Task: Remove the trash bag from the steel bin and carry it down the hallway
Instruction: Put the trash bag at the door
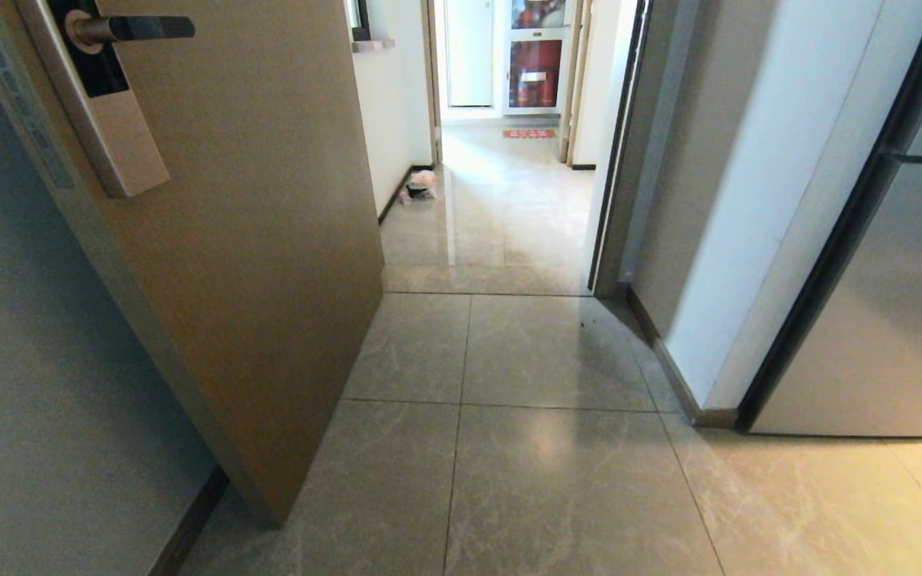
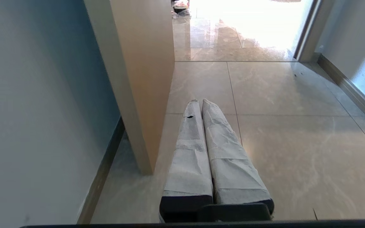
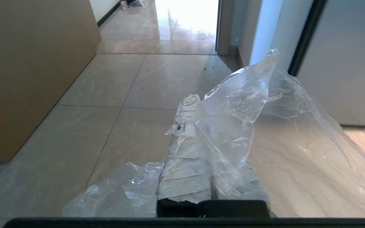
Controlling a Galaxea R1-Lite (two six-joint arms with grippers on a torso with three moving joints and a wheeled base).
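Clear plastic of the trash bag (image 3: 249, 126) drapes the right gripper (image 3: 198, 104), pinched between its closed fingers, already out of the steel bin, which is nowhere in view. Left gripper (image 2: 200, 101) rides shut and empty. Ahead, past the open door (image 1: 269, 240), the hallway (image 1: 501, 208) remains to be travelled.

The left gripper (image 2: 201, 102) has two long tapering fingers (image 2: 188, 152) wrapped in creased white tape, with a small dark tear near one tip. Behind them sits a black base block. The right gripper (image 3: 191, 104) looks alike: white taped fingers (image 3: 182, 158), frayed near the tip, on a black base.
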